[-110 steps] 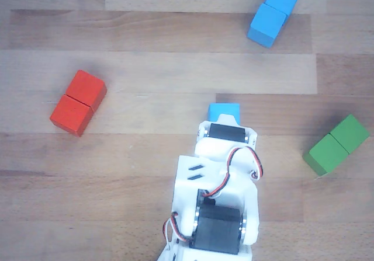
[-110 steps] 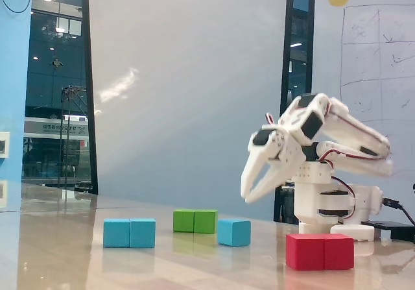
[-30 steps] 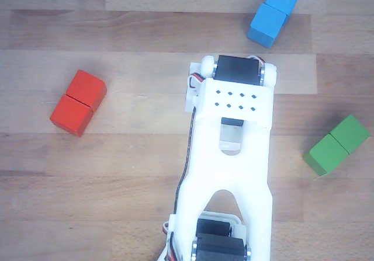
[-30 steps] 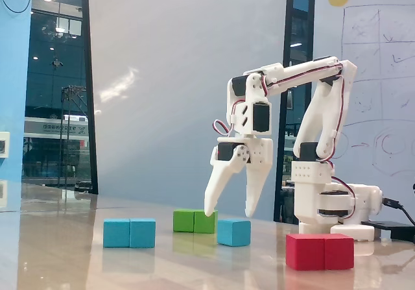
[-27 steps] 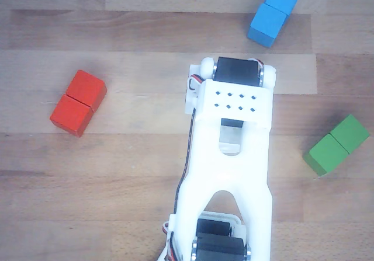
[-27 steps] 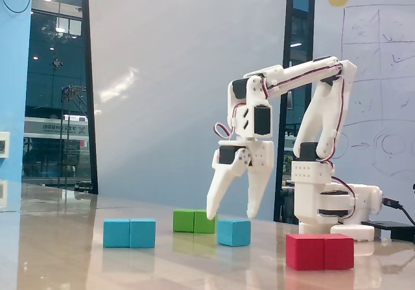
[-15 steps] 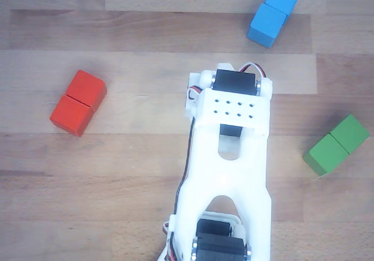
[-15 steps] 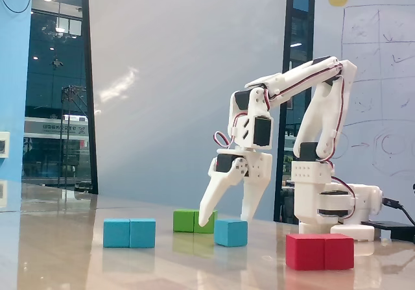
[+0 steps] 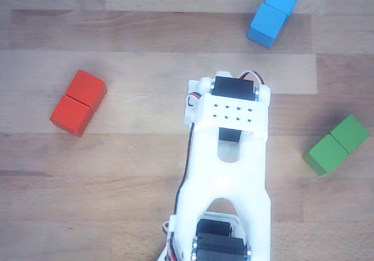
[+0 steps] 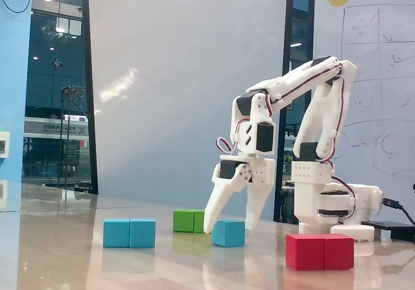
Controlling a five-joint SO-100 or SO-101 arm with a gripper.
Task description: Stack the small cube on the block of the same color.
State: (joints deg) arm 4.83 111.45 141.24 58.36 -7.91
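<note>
The small light-blue cube sits on the table in the fixed view. My gripper points down with its two fingers on either side of the cube, tips near the table. The fingers stand a little wider than the cube, so the gripper is open. In the other view the cube and the fingers are hidden under the white arm. The long blue block with a seam across its middle lies at the top right, beyond the arm. In the fixed view the blue block lies left of the cube, apart from it.
A red two-cube block lies to the left of the arm and shows at the front right in the fixed view. A green two-cube block lies to the right and shows behind the gripper in the fixed view. The arm's base stands at the right.
</note>
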